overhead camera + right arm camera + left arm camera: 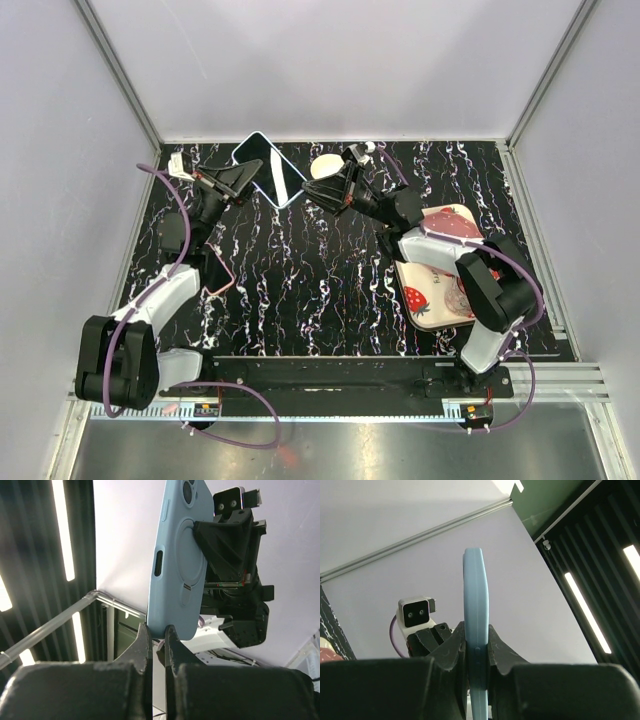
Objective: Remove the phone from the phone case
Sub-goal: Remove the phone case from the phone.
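The phone (270,168) has a dark screen and sits in a light blue case. It is held up on edge above the back of the table, between both grippers. My left gripper (248,176) is shut on the case's left side. In the left wrist view the case's edge (475,590) stands upright between the shut jaws of my left gripper (476,647). My right gripper (308,194) is shut on the case's lower right corner. In the right wrist view the case's back (177,565), with its ring and camera bump, rises from my right gripper (158,631).
A white round disc (326,166) lies at the back, just right of the phone. A strawberry-patterned tray (432,290) lies at the right under the right arm. The table top is black marble pattern (300,280), with walls on three sides.
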Robot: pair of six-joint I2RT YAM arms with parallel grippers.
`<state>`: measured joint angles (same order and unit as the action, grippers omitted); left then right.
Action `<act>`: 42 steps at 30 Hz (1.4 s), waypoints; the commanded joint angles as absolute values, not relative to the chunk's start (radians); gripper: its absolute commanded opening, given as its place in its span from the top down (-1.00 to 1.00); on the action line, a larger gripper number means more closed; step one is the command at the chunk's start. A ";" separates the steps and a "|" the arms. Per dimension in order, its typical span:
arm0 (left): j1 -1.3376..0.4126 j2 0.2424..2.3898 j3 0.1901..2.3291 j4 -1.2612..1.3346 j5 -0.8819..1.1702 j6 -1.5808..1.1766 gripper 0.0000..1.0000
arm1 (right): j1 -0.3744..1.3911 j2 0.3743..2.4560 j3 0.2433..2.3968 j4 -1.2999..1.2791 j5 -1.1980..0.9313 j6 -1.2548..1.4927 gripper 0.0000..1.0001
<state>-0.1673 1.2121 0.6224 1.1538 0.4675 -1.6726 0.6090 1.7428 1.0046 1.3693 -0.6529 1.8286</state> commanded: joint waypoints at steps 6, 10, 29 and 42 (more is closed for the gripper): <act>-0.224 1.126 0.680 1.577 0.603 -1.726 1.00 | 0.640 1.825 1.132 1.572 -0.382 1.994 1.00; -0.232 1.109 0.689 1.578 0.592 -1.732 1.00 | 0.647 1.841 1.160 1.572 -0.371 2.006 1.00; -0.261 1.068 0.719 1.609 0.560 -1.785 1.00 | 0.672 1.913 1.166 1.571 -0.360 1.994 1.00; -0.268 1.051 0.784 1.591 0.581 -1.833 1.00 | 0.649 1.962 0.982 1.490 -0.393 1.826 1.00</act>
